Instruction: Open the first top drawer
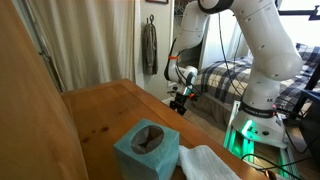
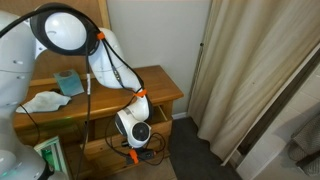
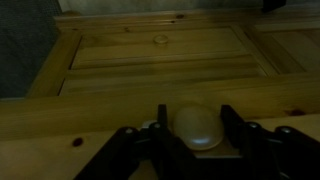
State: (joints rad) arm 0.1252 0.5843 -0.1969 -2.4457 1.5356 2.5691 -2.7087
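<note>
Fingers at the knob of the top drawer

The drawer [image 3: 70, 140] sits just under the table [image 2: 150, 90] top, its long axis level along the table's front edge and its face turned outward. The gripper [image 3: 193, 122] meets it from above, pointing steeply down. The fingers [image 3: 238, 132] flank the round knob [image 3: 197, 132] closely, but I cannot tell whether they pinch it.

My arm [image 1: 262, 45] is all glossy white shell, fat rounded links. A black cable [image 2: 118, 62] runs loose along the outside, way up from the jaws. There are small orange bits [image 2: 100, 35] at the joints. The wrist housing [image 2: 130, 125] right behind the jaws is white with a dark round face. The gripper [image 3: 193, 112] is matte black, with chunky, angular fingers [image 3: 135, 145]. The base [image 1: 240, 135] glows green.
</note>
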